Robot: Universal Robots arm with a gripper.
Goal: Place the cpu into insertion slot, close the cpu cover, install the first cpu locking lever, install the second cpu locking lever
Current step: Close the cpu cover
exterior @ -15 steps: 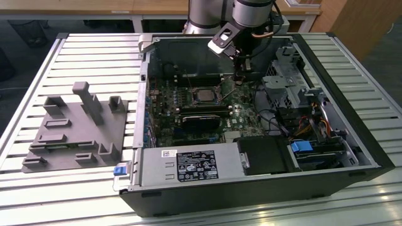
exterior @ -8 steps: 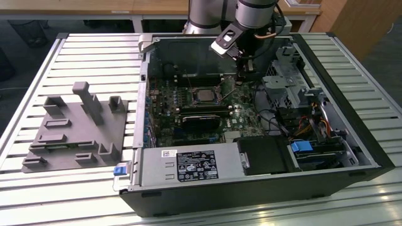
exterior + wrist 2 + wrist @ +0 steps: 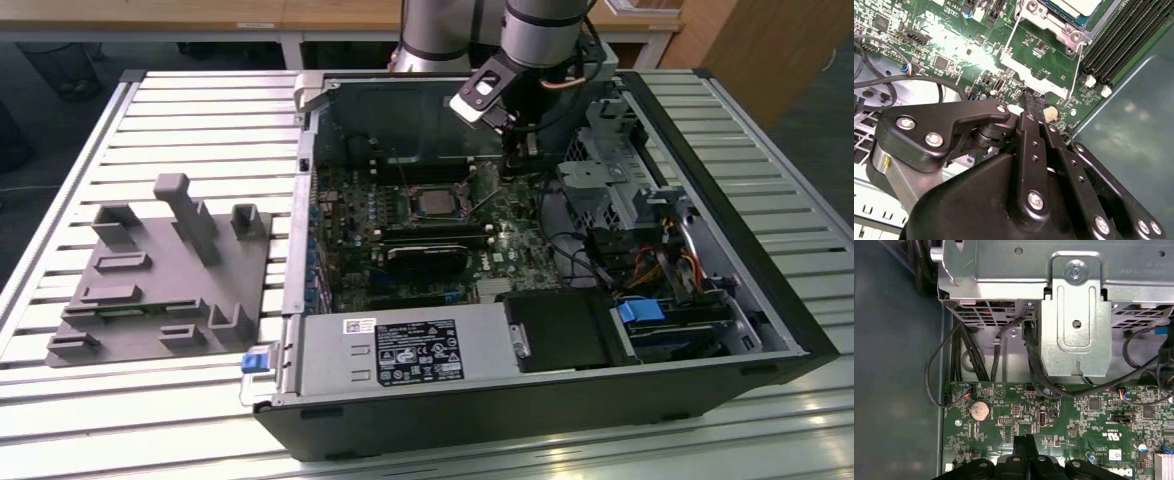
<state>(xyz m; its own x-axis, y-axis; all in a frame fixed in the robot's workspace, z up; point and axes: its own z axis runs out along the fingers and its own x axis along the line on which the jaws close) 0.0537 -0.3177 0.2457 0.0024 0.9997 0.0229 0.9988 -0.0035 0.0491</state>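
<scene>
Hanging between cpu (image 3: pixel 434 203) and metal drive cage (image 3: pixel 603 178) is the hand (image 3: pixel 521 168).

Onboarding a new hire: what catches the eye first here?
The open computer case on the slatted table, with the gripper down inside over the green board. The silver cpu sits mid-board, toward the exterior view's left of the gripper. A grey fixture lies outside the case on that side.

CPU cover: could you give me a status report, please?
Gripper shut, tips at cpu cover edge. Cover open; cpu seated in insertion slot. Black cables beside, clear of socket.
</scene>
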